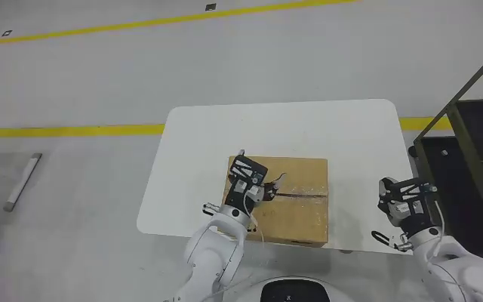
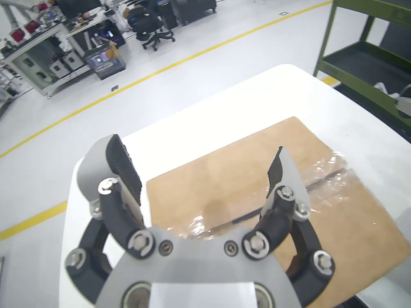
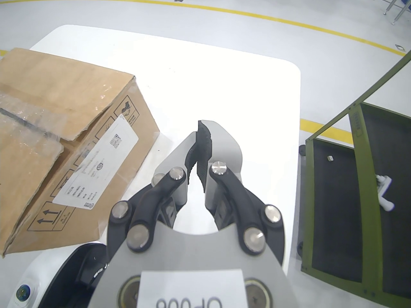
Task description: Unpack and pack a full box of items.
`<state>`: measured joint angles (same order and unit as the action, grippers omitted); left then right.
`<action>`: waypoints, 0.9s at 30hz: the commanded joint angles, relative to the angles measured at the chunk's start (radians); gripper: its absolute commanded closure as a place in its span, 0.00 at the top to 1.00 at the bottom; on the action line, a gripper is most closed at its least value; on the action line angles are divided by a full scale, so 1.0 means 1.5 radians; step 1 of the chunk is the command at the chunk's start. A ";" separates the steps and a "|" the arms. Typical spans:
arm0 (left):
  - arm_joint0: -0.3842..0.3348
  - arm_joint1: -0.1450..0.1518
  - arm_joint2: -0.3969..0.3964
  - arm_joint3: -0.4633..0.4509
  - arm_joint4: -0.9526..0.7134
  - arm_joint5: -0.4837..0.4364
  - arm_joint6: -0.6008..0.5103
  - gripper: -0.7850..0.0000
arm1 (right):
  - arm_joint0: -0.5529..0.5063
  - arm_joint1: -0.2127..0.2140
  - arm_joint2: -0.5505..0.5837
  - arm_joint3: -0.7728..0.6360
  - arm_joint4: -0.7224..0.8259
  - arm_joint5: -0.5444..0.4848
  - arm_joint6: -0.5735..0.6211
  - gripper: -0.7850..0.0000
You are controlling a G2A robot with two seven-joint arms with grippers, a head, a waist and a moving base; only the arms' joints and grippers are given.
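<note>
Your cardboard box sits closed on the white table, against the edge nearest the robot and about midway along it. Clear tape runs along the top seam, wrinkled and shiny. A white label is stuck on the box's right end wall.

You have the left gripper over the left end of the box top, its fingers spread wide with nothing between them. The right gripper hangs well apart from the box, by the table's right edge near the robot-side corner, fingers clenched together on nothing.

Just past that right edge stands a green cart with dark shelves; a small white object lies on one shelf
</note>
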<state>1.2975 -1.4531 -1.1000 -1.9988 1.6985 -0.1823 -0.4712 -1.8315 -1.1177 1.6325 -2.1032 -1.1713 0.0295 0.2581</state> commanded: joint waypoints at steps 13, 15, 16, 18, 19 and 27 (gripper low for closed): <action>-0.085 -0.022 0.115 0.094 -0.118 -0.048 -0.080 1.00 | -0.046 -0.004 0.062 0.004 0.017 -0.002 -0.014 0.00; -0.085 -0.022 0.115 0.094 -0.118 -0.048 -0.080 1.00 | -0.050 -0.005 0.064 0.004 0.018 -0.002 -0.016 0.00; -0.085 -0.022 0.115 0.094 -0.118 -0.048 -0.080 1.00 | -0.052 -0.006 0.064 0.003 0.017 -0.002 -0.017 0.00; -0.085 -0.022 0.115 0.094 -0.118 -0.048 -0.080 1.00 | -0.055 -0.007 0.065 0.002 0.017 -0.001 -0.017 0.00; -0.085 -0.022 0.115 0.094 -0.118 -0.048 -0.080 1.00 | -0.056 -0.007 0.064 0.001 0.018 -0.001 -0.018 0.00; -0.073 -0.021 0.123 0.101 -0.118 -0.054 -0.077 1.00 | -0.056 -0.010 0.057 -0.001 0.010 -0.014 -0.011 0.00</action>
<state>1.1816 -1.4849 -0.9228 -1.8518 1.5215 -0.2546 -0.5842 -1.9164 -1.1323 1.7178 -2.1049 -1.1571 0.0105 0.2395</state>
